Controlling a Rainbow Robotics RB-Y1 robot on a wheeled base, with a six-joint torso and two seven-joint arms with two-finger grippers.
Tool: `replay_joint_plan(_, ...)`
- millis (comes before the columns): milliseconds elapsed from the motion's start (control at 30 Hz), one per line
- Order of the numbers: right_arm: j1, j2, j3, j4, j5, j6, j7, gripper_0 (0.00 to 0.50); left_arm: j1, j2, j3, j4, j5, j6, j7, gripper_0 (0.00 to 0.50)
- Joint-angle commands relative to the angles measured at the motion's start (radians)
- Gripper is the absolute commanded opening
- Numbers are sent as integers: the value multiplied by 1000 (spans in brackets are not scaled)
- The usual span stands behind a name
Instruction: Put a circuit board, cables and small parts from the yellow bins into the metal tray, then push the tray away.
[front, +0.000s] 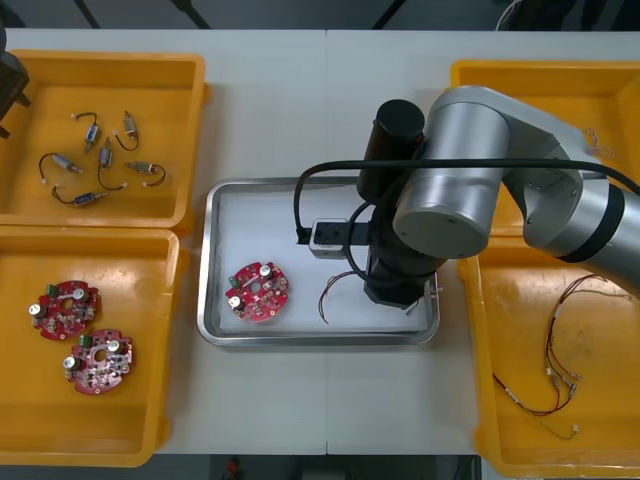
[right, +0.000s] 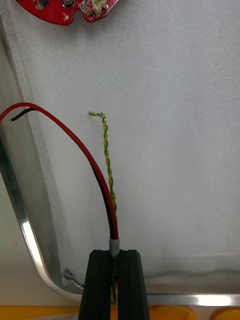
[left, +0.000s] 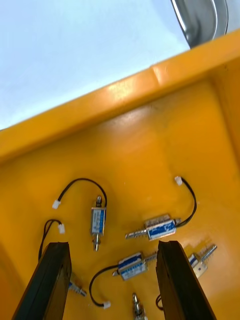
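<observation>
Right wrist view: right tool (right: 115, 257) pinching cable (right: 108, 155) near tray rim (right: 26, 235); left wrist view: left tool (left: 112, 250) spread.

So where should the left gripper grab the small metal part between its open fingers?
Likely its blocky middle body, from straight above: the small metal part lies flat on the yellow bin floor, and its pin and black lead look too slim. The left gripper hangs open over it.
</observation>
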Motion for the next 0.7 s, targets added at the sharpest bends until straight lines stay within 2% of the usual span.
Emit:
replay_joint_plan(33,-37,67,34,50,28,-41,37,0,-60,7,-53,21,-26,-47,-28,500)
replay_joint_plan(367,-37,114,126,113,125,-120,33,0,-64,-64,-79,96,-66,-136,-37,500)
replay_joint_plan(700,-36,150,148,168,134,-140,39,0,-64,-125,-128,156,-84,-201,-43,500)
